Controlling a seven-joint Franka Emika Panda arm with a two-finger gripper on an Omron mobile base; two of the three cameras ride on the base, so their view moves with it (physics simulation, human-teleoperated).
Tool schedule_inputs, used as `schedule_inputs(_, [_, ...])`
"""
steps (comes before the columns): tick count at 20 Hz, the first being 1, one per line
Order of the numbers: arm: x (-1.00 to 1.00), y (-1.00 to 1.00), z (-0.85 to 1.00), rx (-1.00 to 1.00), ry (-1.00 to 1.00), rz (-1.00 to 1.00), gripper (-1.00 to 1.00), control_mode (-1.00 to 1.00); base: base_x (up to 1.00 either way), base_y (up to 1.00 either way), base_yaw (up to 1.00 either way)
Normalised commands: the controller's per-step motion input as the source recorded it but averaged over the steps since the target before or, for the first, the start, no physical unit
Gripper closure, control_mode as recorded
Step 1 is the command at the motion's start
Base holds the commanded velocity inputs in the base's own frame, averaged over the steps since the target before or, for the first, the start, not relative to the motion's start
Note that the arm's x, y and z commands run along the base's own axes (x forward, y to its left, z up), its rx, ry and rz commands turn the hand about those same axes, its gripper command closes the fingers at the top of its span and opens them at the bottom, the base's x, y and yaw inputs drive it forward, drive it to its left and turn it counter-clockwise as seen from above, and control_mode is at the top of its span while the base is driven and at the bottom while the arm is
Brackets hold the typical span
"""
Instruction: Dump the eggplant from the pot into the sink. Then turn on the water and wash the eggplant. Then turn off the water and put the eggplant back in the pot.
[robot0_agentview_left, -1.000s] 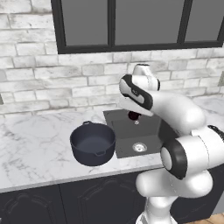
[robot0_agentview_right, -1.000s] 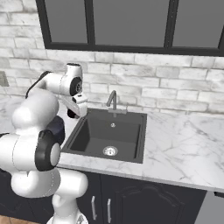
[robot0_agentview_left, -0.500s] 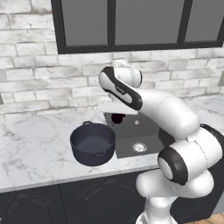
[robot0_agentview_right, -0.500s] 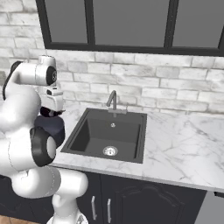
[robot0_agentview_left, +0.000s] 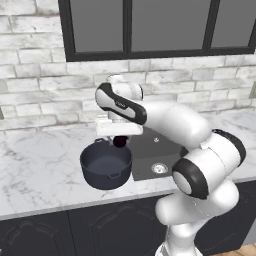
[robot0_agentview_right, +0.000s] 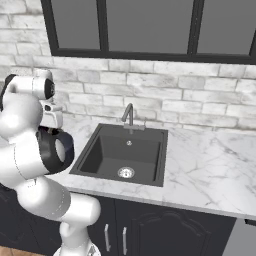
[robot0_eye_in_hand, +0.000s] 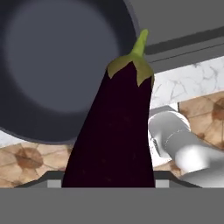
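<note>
My gripper (robot0_agentview_left: 118, 138) is shut on the eggplant (robot0_agentview_left: 119, 144), a small dark purple vegetable hanging just above the right rim of the pot (robot0_agentview_left: 102, 167). The pot is round, deep and dark, with loop handles, and stands on the counter left of the sink (robot0_agentview_left: 150, 147). In the hand view the eggplant (robot0_eye_in_hand: 116, 131) fills the middle, green stem pointing away, with the pot's dark inside (robot0_eye_in_hand: 52, 65) beyond it; nothing lies in the pot. From the right, the sink (robot0_agentview_right: 107, 152) is a dark basin with a silver drain (robot0_agentview_right: 125, 173), and my arm covers the pot.
The curved grey faucet (robot0_agentview_right: 129, 116) stands behind the basin against the white brick wall. Marble counter (robot0_agentview_left: 35, 170) stretches left of the pot and on the sink's right (robot0_agentview_right: 210, 170). A dark-framed window runs above. Dark cabinets sit below the counter.
The arm has swung left from over the sink to over the pot's right rim, carrying the eggplant with it. The pot has not moved.
</note>
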Motion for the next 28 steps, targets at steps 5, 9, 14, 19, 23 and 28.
schedule_inputs(5, [0.07,0.21,-0.56,-0.03,0.00,0.10,1.00,-1.00,0.00,0.00,0.00])
schedule_inputs(9, [0.11,0.16,-0.48,-0.01,-0.01,0.10,1.00,-1.00,0.00,0.00,0.00])
schedule_inputs(14, [0.18,0.17,-0.28,0.00,-0.05,0.10,1.00,-1.00,0.00,0.00,0.00])
schedule_inputs(19, [0.11,0.07,-0.27,0.00,-0.09,0.09,1.00,-1.00,0.00,0.00,0.00])
schedule_inputs(23, [0.10,0.00,-0.35,0.00,-0.09,0.08,1.00,-1.00,0.00,0.00,0.00])
schedule_inputs(28, [0.09,0.00,-0.31,0.00,-0.06,0.07,1.00,-1.00,0.00,0.00,0.00])
